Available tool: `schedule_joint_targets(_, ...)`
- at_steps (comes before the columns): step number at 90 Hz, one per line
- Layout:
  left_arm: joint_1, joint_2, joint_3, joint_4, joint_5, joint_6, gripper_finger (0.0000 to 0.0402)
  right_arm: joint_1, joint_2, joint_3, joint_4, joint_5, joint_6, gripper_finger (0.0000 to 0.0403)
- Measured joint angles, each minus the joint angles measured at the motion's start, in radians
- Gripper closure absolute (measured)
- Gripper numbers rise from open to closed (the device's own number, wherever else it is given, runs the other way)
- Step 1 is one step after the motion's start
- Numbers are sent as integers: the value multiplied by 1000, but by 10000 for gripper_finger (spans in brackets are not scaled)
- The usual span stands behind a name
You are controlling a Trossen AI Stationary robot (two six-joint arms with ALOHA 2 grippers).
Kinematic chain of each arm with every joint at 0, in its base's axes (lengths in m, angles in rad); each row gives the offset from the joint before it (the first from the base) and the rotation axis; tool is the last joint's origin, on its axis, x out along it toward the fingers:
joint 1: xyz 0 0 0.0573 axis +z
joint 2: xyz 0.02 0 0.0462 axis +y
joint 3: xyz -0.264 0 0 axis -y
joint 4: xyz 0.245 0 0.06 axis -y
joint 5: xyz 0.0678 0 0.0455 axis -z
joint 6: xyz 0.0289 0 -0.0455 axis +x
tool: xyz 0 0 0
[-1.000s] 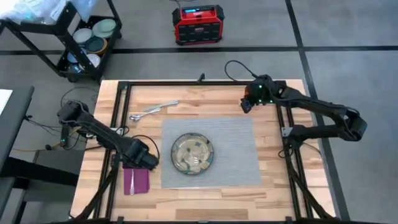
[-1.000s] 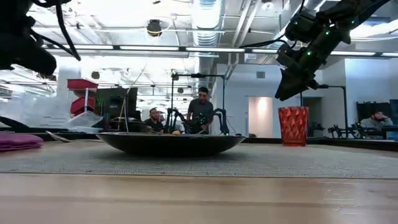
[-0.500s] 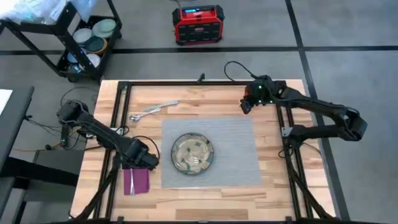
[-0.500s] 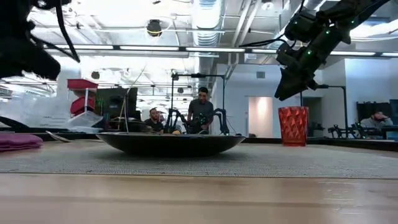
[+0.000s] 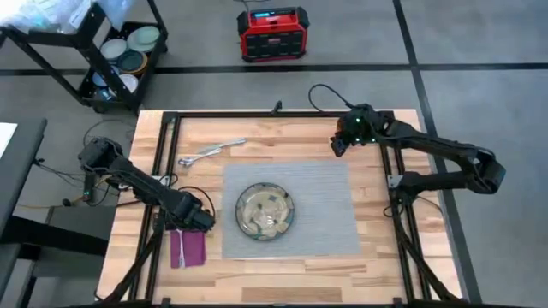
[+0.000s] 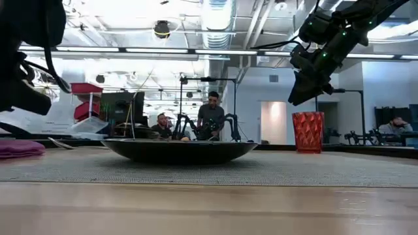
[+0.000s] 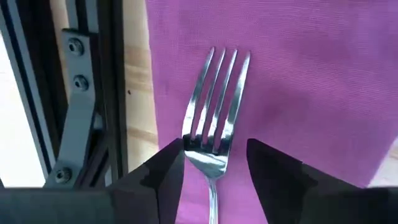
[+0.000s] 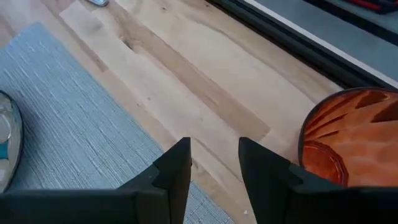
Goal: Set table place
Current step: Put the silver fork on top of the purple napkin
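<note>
Your left pincer (image 7: 211,165) hangs just above the fork (image 7: 213,134), its jaws spread wide with the fork's neck between them and not pinched. The fork lies flat on the magenta napkin (image 7: 292,74), tines pointing away from the pincer, and the napkin sits on the tabletop (image 5: 282,137) just left of the grey mat (image 5: 321,205), near the black frame rail (image 7: 74,93).

It looks as if the fork was already lying there when you came down, so the job now is a clean grasp. Go straight down, keeping the jaws as wide as they are, so neither finger drags the handle or rucks the cloth, then close on the neck and lift straight up. Don't swing sideways until you're well above the napkin; the rail is close on one side and the plate (image 5: 265,211) on the other.

Next in line, by my reading, are the spoon (image 5: 190,159) and knife (image 5: 223,146), lying together on the bare wood beyond the mat's far left corner. They are thin and flat, so come down square and pinch across the handle, not the bowl or blade.

Your right pincer (image 8: 214,165) waits with its jaws apart above the mat's far right corner, the orange cup (image 8: 348,140) standing just beside it. Leave it parked there.
</note>
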Motion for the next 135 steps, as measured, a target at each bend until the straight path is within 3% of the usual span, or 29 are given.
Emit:
schedule_joint_targets(9,0,0,0,19,-1,18,290,0,0,0,0,0,2,280)
schedule_joint_targets(24,0,0,14,35,-5,63,388,0,0,0,0,0,3,280)
schedule_joint_targets(47,0,0,111,-21,-18,170,401,0,0,0,-2,0,2,280)
schedule_joint_targets(68,5,-1,96,139,-129,266,401,0,2,0,-3,0,2,280)
schedule_joint_targets(100,10,-4,-20,142,-100,264,395,0,2,0,-8,0,15,280)
schedule_joint_targets(135,9,1,-27,35,-83,321,265,0,2,0,-28,1,18,280)
